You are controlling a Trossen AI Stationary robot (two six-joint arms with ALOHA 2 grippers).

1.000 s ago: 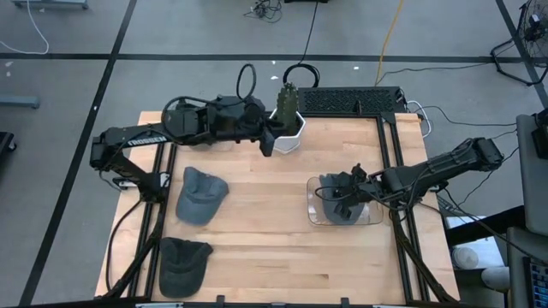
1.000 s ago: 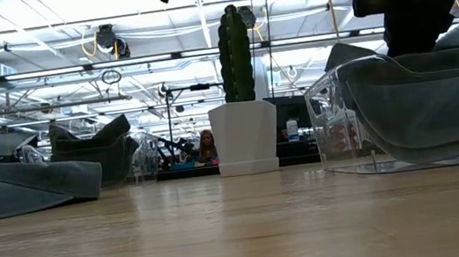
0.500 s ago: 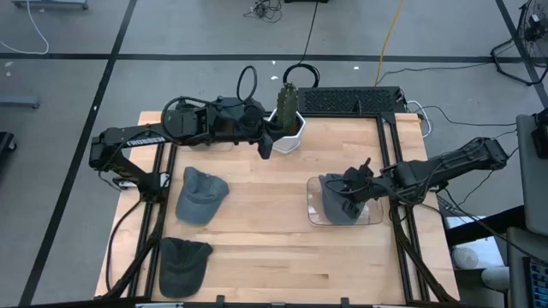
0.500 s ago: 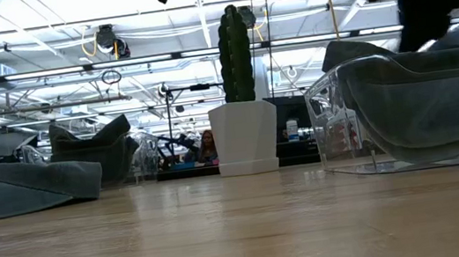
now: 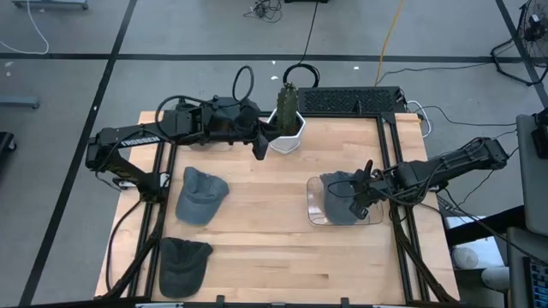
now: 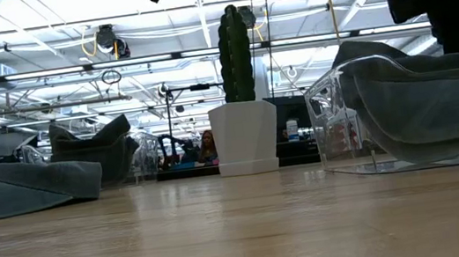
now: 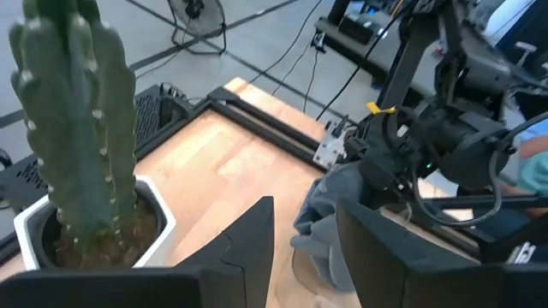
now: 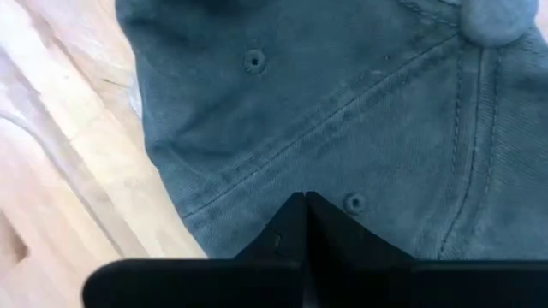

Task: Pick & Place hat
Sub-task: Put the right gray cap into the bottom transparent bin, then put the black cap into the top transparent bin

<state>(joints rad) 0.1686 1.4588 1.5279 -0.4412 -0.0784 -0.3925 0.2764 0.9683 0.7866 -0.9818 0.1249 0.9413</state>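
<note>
Wood table [image 5: 257,214], hat [image 5: 341,198], grey floor [image 5: 68,103]

Right arm's pincer [image 5: 360,195] is pulling back toward the right edge of the table, still sitting over the crown of the grey fabric cap [image 5: 338,198] in the clear plastic tray [image 5: 313,214]; fingers are now closed together. Left arm's pincer [image 5: 259,147] is drifting slightly leftward, away from the white cactus pot [image 5: 288,135].

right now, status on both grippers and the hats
Right gripper shut, empty, over the hat in the clear tray. Left gripper open beside the cactus pot. Two hats left on the table.
</note>
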